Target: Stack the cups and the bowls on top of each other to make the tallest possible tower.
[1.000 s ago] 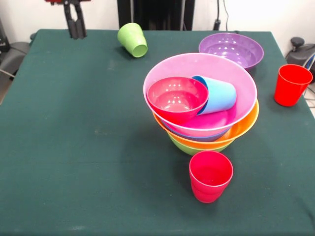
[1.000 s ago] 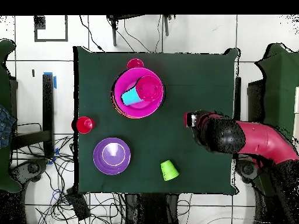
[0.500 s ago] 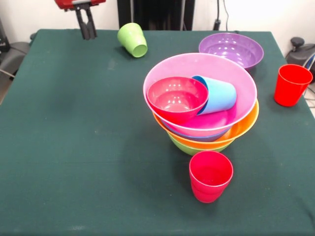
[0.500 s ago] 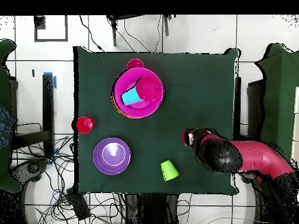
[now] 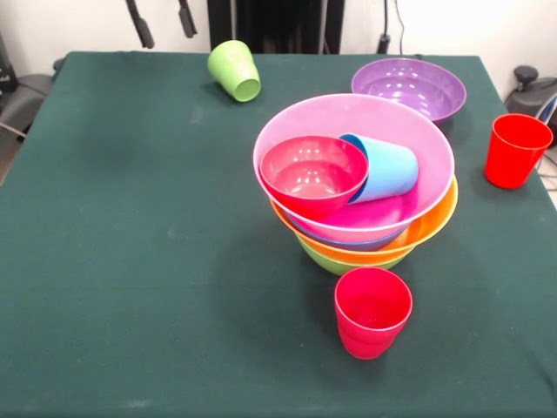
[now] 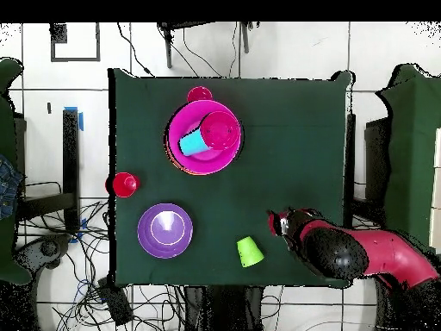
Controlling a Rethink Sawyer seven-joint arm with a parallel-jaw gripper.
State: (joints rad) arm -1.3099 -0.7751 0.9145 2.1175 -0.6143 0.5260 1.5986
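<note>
The tower (image 5: pixel 354 205) stands mid-table: pink bowl on top, then blue, orange and lime green rims below. Inside the pink bowl (image 6: pixel 205 138) a small red bowl (image 5: pixel 313 174) rests tilted, with a sky blue cup (image 5: pixel 385 167) on its side against it. A lime green cup (image 5: pixel 235 71) lies on its side at the far edge. A purple bowl (image 5: pixel 409 87) and one red cup (image 5: pixel 515 150) stand apart, and another red cup (image 5: pixel 372 312) stands in front of the tower. My gripper (image 5: pixel 163 19) hangs open and empty, left of the green cup (image 6: pixel 250 251).
The red and black arm (image 6: pixel 353 252) reaches in over the table's corner near the robot in the overhead view. The green tablecloth (image 5: pixel 130 261) spreads wide left of the tower. Cables and chairs lie beyond the table's edges.
My gripper has slid toward the lime green cup and the far edge, so only its fingers show at the top edge. The fingers have spread apart. The cups and bowls have not moved.
</note>
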